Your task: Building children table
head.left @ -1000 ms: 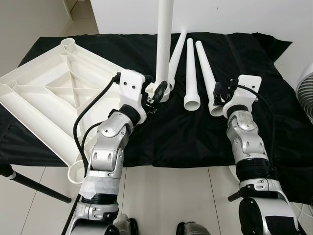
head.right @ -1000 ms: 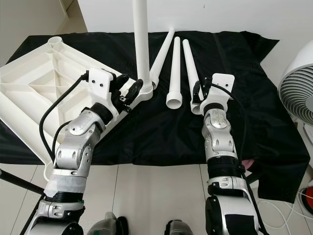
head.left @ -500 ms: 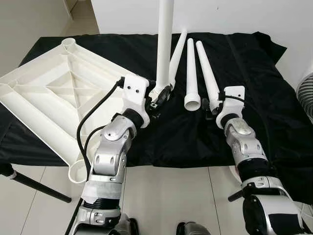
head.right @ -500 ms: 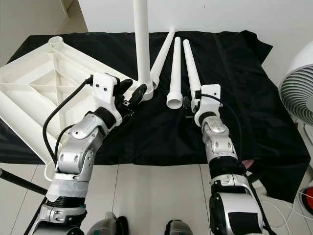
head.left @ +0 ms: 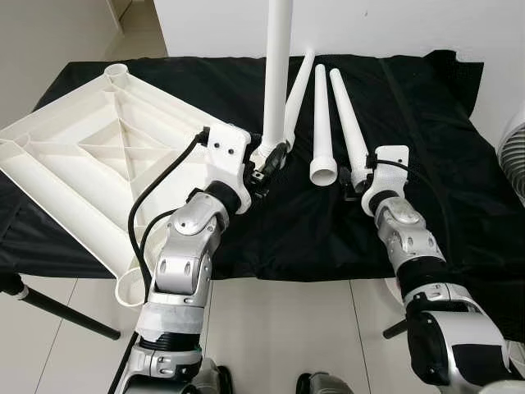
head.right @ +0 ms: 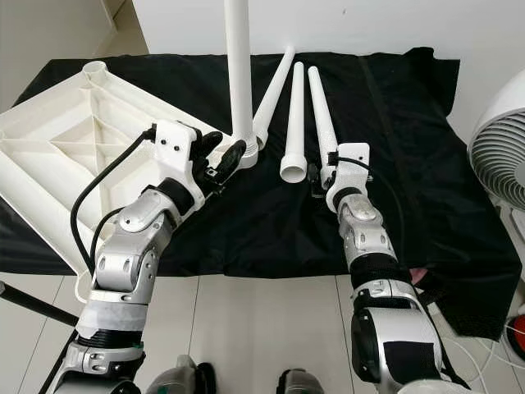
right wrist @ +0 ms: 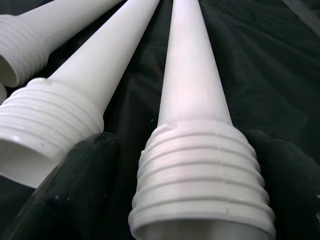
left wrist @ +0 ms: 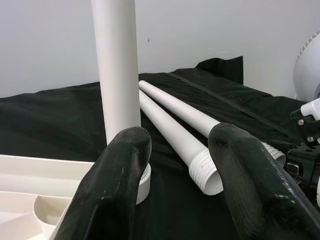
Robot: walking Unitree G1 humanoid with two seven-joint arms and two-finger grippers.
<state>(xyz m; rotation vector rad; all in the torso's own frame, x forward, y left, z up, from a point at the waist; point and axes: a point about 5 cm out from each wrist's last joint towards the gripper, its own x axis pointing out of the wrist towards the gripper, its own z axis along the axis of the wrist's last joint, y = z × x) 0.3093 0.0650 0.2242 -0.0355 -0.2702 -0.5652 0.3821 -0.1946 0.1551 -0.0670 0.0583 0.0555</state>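
Right fingers (right wrist: 280, 165) astride threaded leg (right wrist: 195, 150)

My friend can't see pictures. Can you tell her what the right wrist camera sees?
Up close, the threaded end of a white tapered plastic table leg sits between the right gripper's two open black fingers. A second white threaded leg lies beside it on the black cloth, with a third leg's end beyond.

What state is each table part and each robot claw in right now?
Tabletop: upside down on the black cloth.
Fitted leg: upright in a corner socket.
Two loose legs: lying flat on the cloth.
Rightmost leg: lying flat, threaded end between the right gripper's fingers.
Left gripper: open, beside the fitted leg's base.
Right gripper: open around the leg's threaded end.
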